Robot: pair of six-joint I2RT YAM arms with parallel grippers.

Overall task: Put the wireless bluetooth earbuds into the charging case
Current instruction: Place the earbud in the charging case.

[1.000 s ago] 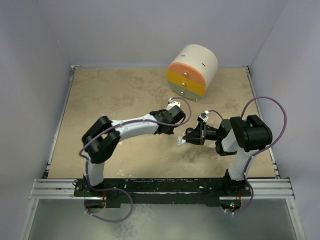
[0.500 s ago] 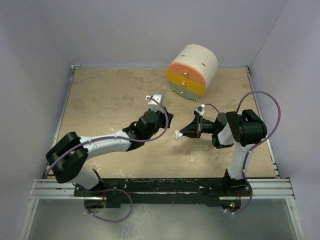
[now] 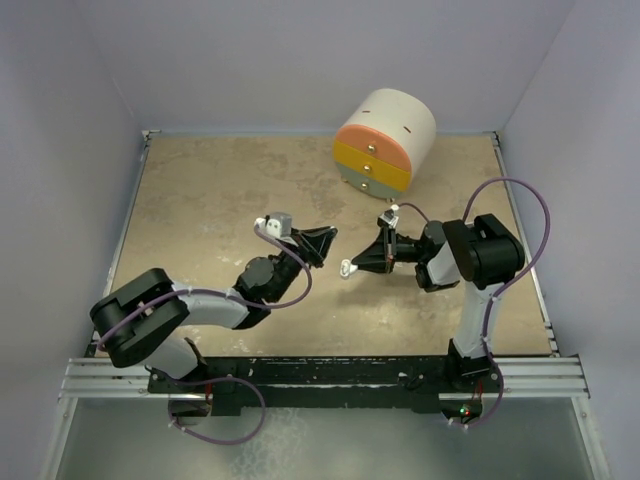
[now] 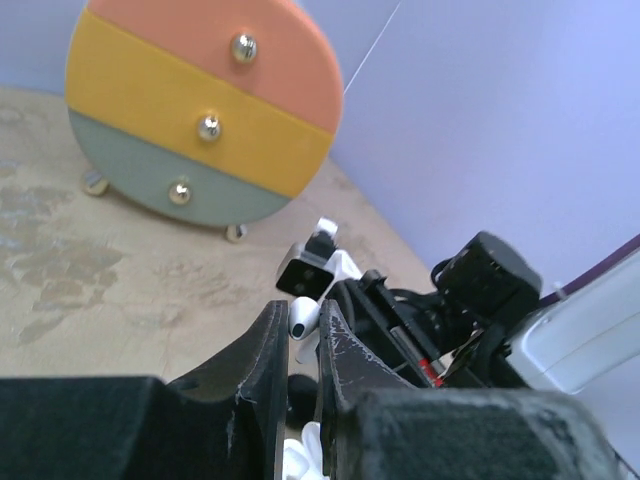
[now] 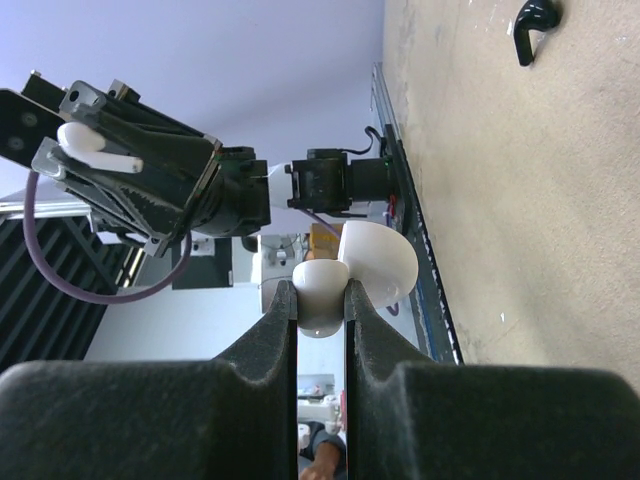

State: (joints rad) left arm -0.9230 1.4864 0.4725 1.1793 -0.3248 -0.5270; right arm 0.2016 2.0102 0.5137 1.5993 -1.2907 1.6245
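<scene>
We see a small white charging case, rounded with a cupped dome on one side. It is off the counter [image 3: 200, 220], over the middle and a little to the right. The right pincer [image 3: 357, 264] is clamped on it, both fingers pressed flat against its sides, with the dome sticking out past the tips.

Facing it from the left is the left pincer [image 3: 325, 238], its tips aimed toward the case. It is near the case but apart from it in the overhead view. Its fingers stand close together with only a thin slit between them. We cannot tell whether they pinch anything.

In the right wrist view a small glossy black piece [image 5: 530, 20] lies on the counter, curved and cut off by the top edge. We cannot tell what that is.

At the far side of the counter, well apart from both pincers, we have the round drawer unit [image 3: 385, 140], cream on top and resting on little feet. Its face is split into three drawers: coral drawer [image 4: 200, 30] on top, yellow drawer [image 4: 150, 100] in the middle, grey-green drawer [image 4: 130, 165] at the bottom. Each has one shiny knob and all three are pushed in, so their contents are hidden from us.

Pale lilac walls [image 3: 60, 150] box in the counter, and a metal rail [image 3: 300, 372] runs along the near edge.
</scene>
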